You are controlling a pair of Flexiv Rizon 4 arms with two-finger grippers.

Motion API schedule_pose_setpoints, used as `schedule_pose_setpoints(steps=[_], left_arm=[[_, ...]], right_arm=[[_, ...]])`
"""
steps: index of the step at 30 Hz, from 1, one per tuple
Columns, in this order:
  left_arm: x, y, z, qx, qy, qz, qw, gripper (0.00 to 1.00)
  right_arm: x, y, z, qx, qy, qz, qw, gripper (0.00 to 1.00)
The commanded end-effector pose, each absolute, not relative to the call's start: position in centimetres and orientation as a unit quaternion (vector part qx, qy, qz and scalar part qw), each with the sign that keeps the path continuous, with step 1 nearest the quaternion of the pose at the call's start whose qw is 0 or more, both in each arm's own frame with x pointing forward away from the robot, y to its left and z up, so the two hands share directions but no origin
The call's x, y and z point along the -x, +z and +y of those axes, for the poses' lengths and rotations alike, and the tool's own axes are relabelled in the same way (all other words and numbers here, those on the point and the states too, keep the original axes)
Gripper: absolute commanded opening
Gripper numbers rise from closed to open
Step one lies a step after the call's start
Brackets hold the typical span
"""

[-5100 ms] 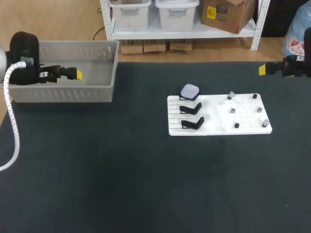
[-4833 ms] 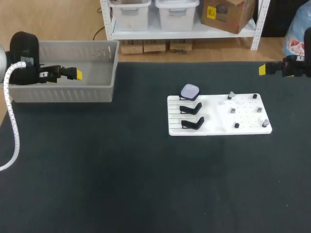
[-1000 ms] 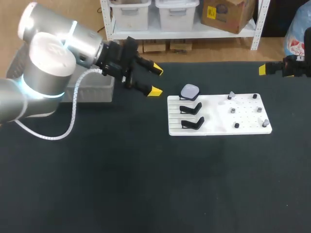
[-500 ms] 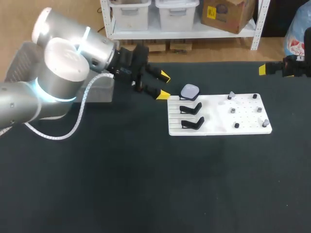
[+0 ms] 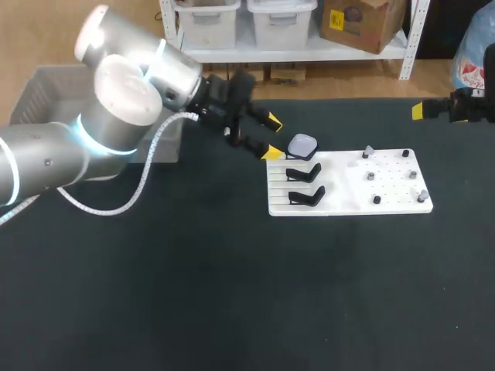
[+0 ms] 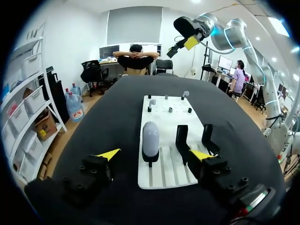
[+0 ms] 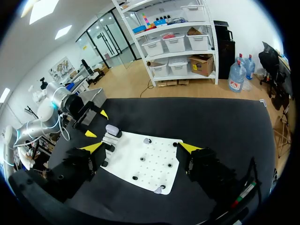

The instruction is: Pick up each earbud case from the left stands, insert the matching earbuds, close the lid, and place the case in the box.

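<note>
Swinging over from the box (image 5: 45,79) at upper left, the spread left gripper (image 5: 271,137) is nearing the last case (image 5: 302,145), two stands (image 5: 305,173) sitting empty.

I note a dark desk (image 5: 232,309) standing on a wood-toned floor (image 5: 46,31). In the head view, a white shelving unit (image 5: 309,53) stands behind the desk's far edge. Its lowest shelf carries two white plastic bins (image 5: 207,19) and a cardboard box (image 5: 363,23), and wooden blocks (image 5: 247,75) sit on the floor beneath it. The right wrist view shows the same unit rising several tiers, each loaded with bins, with blue water bottles (image 7: 237,75) just beside it. Glass partitions (image 7: 101,44) line that side of the room, and the ceiling light panels (image 7: 40,10) are lit. The left wrist view shows white walls (image 6: 70,42) and a grey blind (image 6: 133,26) at the far end.
</note>
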State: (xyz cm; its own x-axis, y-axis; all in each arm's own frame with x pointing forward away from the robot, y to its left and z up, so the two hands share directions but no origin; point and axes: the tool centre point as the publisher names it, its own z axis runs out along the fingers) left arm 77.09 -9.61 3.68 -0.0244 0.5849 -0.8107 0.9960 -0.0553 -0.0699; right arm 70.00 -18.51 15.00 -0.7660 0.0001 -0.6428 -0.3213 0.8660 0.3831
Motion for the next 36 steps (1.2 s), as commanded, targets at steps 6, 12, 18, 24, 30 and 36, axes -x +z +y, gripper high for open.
schedule_pose_setpoints(steps=[6,12,18,24,30,36], left_arm=[[-78.0,3.0,-11.0,-0.642,-0.363,0.612,0.284,0.81],[-77.8,2.8,-11.4,-0.644,-0.370,0.607,0.283,0.80],[-77.5,2.5,-11.7,-0.645,-0.368,0.608,0.281,0.76],[-77.4,2.3,-11.8,-0.642,-0.368,0.610,0.284,0.71],[-77.2,2.0,-12.1,-0.640,-0.368,0.611,0.285,0.67],[-77.1,1.9,-12.2,-0.636,-0.370,0.614,0.287,0.60]], right_arm=[[-70.0,15.0,-18.5,0.088,0.243,0.908,0.330,1.00],[-70.0,15.0,-18.5,0.088,0.243,0.908,0.330,1.00],[-70.0,15.0,-18.5,0.088,0.243,0.908,0.330,1.00],[-70.0,15.0,-18.5,0.088,0.243,0.908,0.330,1.00],[-70.0,15.0,-18.5,0.088,0.243,0.908,0.330,1.00],[-70.0,15.0,-18.5,0.088,0.243,0.908,0.330,1.00]])
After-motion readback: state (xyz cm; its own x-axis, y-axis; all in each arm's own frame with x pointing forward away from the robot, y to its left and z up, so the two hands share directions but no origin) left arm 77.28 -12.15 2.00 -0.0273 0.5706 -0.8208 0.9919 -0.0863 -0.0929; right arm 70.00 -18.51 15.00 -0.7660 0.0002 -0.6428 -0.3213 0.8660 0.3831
